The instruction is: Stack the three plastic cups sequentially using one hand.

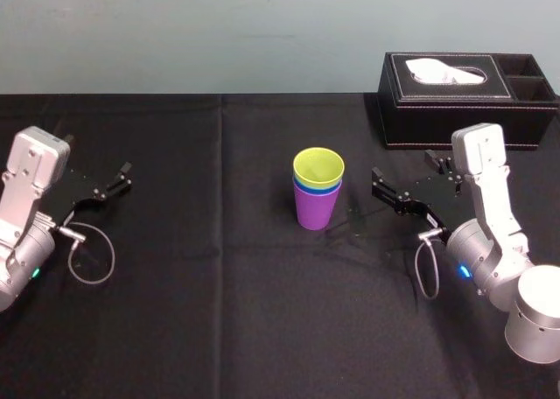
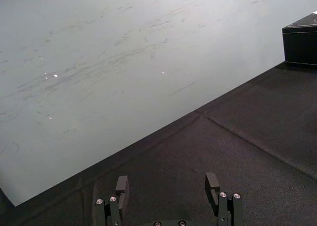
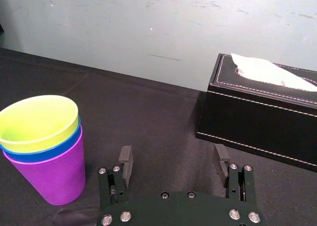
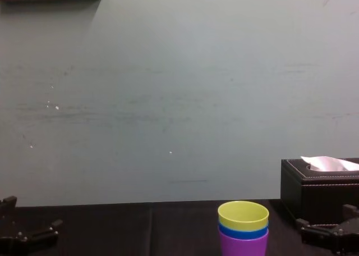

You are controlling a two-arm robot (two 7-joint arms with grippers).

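Black jointed-finger right gripper (image 1: 407, 178) spread wide, holding nothing, near the right side of the nested stack but not touching it. Mid-table on the black tablecloth (image 1: 219, 285): small tapered yellow-green plastic cup (image 1: 318, 166) seated inside the bright blue plastic cup (image 1: 317, 190), both inside the purple plastic cup (image 1: 315, 211), all upright; likely light, stiff, slick-walled and easy to tip, so best pinched across the purple wall just under the rims. Farther out, black leather-look tissue box (image 1: 464, 101) at the back right, and left gripper (image 1: 96, 167) likewise spread and empty, parked far left.
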